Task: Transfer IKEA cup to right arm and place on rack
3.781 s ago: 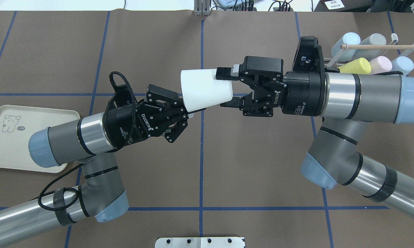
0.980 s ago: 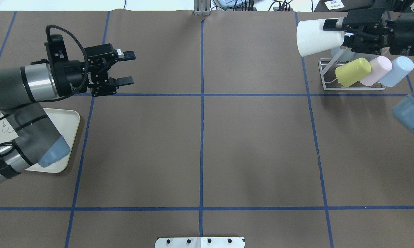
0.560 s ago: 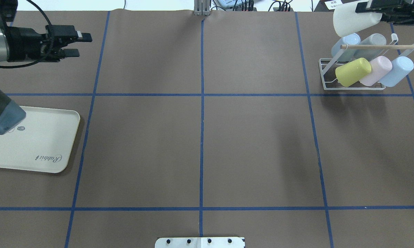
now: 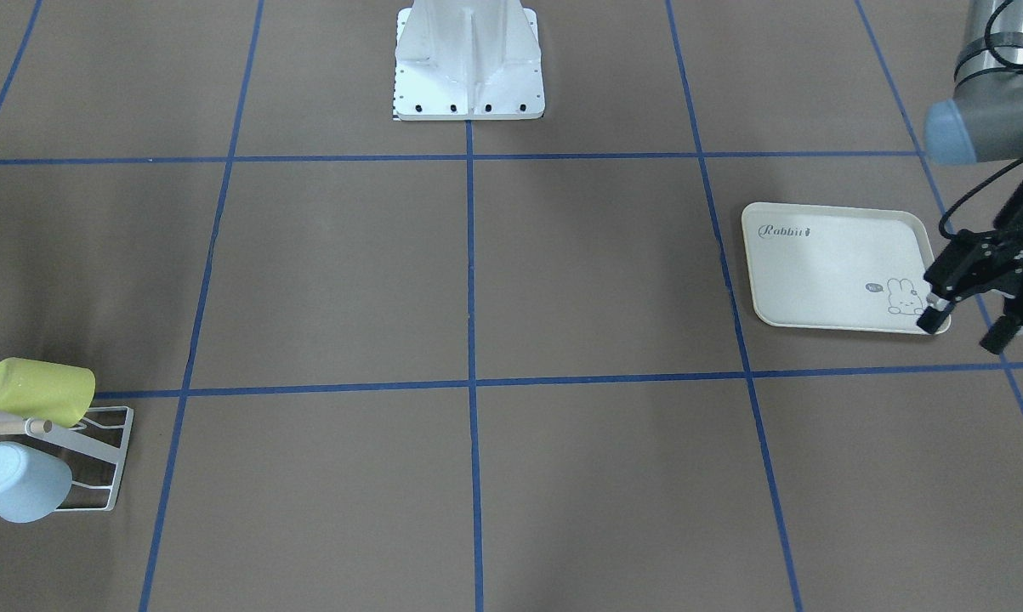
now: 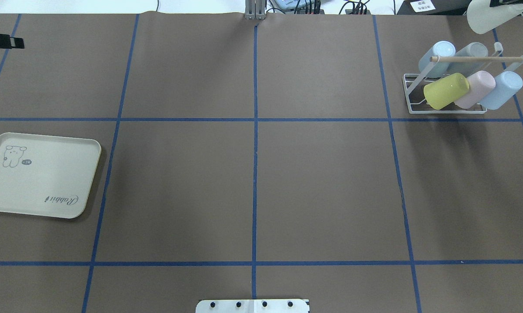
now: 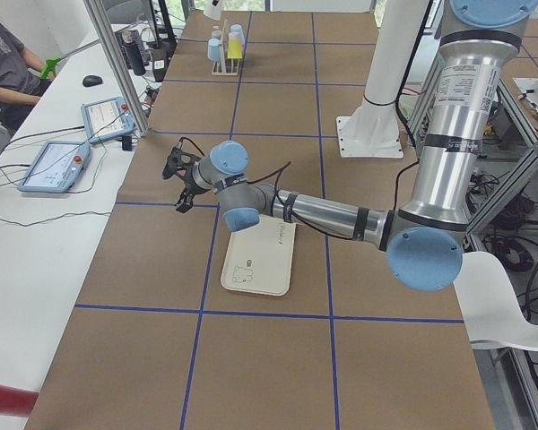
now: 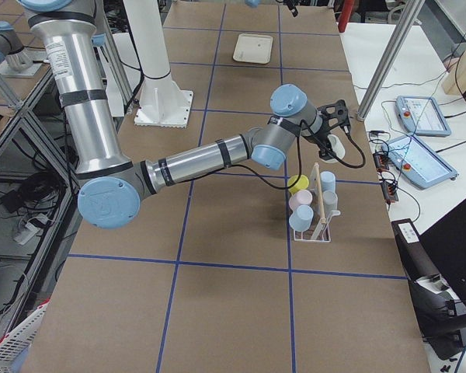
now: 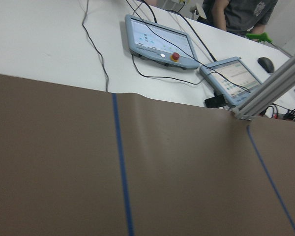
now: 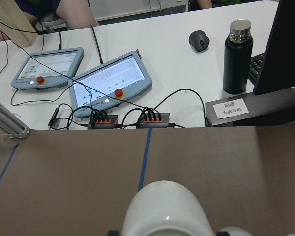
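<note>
Beyond rack (image 5: pixel 478 58), right gripper (image 5: pixel 500 2) is clamping IKEA cup (image 5: pixel 483 18) by narrow end: likely light, rigid, slick. Left gripper (image 4: pixel 960 333) is idling, spread apart.

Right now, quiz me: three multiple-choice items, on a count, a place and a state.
1. How many cups sit on the rack? A three B five C seven
2. Where is the white cup? A on the rack B in the right gripper C on the tray
3. The left gripper is: A open and empty B shut on a cup C shut on the tray
B: overhead shows two behind, three in front. B: the right wrist view shows it gripped, off the rack. A: its fingers stand apart, nothing between.
</note>
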You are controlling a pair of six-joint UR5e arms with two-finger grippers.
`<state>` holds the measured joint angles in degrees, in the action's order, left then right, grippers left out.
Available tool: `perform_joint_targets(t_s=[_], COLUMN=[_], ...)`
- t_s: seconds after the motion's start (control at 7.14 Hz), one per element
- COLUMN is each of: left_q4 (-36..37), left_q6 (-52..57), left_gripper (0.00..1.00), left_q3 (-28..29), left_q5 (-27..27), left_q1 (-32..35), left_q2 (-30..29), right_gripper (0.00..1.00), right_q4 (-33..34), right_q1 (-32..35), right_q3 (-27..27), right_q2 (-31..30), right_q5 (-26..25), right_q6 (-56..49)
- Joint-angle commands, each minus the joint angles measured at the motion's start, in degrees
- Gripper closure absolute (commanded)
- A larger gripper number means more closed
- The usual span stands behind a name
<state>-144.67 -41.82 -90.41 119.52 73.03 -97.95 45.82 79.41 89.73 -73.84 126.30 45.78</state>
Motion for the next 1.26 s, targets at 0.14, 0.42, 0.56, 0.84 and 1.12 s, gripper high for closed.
perform_joint_targets(t_s=[0.14, 0.42, 0.56, 0.84, 1.12], left_q4=[16.7, 23.3, 23.1, 22.8, 22.5], left_q6=[22.0, 22.0, 22.0, 22.0, 22.0], left_gripper=[0.00, 0.00, 0.00, 0.00, 0.00], left_q3=[-0.1, -0.4, -0.8, -1.1, -1.2], left_q5=[0.4, 2.2, 2.2, 2.2, 2.2], left_q1=[6.2, 6.0, 6.0, 6.0, 5.9], left_q2=[2.8, 4.2, 5.0, 5.1, 6.2], right_gripper=[0.84, 0.86, 0.86, 0.86, 0.86], right_q4=[0.8, 9.5, 17.0, 24.6, 24.5], right_q1=[4.0, 4.4, 5.5, 5.5, 4.7], right_q3=[-16.0, -18.5, -18.5, -19.2, -20.4], right_q2=[6.5, 7.9, 8.9, 11.3, 11.3], right_q5=[4.3, 5.7, 8.4, 9.1, 8.9], right_q6=[-12.1, -17.7, -23.7, -25.8, -25.8])
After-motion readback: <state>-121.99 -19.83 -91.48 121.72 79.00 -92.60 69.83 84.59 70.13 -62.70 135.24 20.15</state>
